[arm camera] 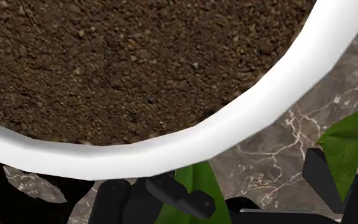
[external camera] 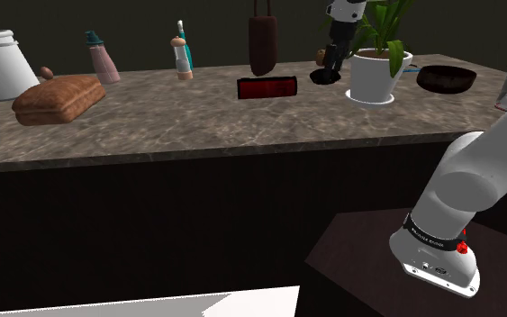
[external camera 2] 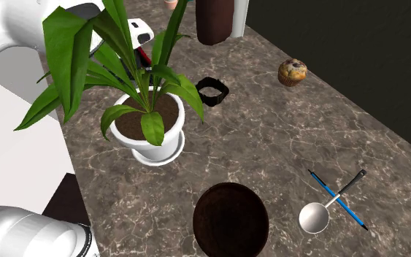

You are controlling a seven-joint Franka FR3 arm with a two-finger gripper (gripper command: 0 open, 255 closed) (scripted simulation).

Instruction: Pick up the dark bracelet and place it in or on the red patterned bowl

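The dark bracelet (external camera 2: 212, 91) lies flat on the marble counter as a black band, just behind the white plant pot (external camera 2: 152, 139). In the shoulder view my gripper (external camera: 330, 68) hangs to one side of the bracelet (external camera: 324, 78), left of the pot (external camera: 379, 76). The wrist view looks at the pot's soil and white rim (arm camera: 190, 149); my black fingers (arm camera: 110, 203) stand apart with a green leaf between them, holding nothing. A black looped shape (arm camera: 25, 194) beside them looks like the bracelet. The bowl (external camera 2: 231, 219) is dark reddish brown and empty, on the pot's other side (external camera: 447, 78).
The plant's long leaves (external camera 2: 87, 58) screen my hand in the second exterior view. A muffin (external camera 2: 292, 71), a ladle (external camera 2: 326, 209) and a blue pen (external camera 2: 339, 198) lie beyond the bowl. A dark red box (external camera: 267, 87), bottles (external camera: 182, 56), a bread loaf (external camera: 58, 97) and a white pot (external camera: 4, 63) line the counter.
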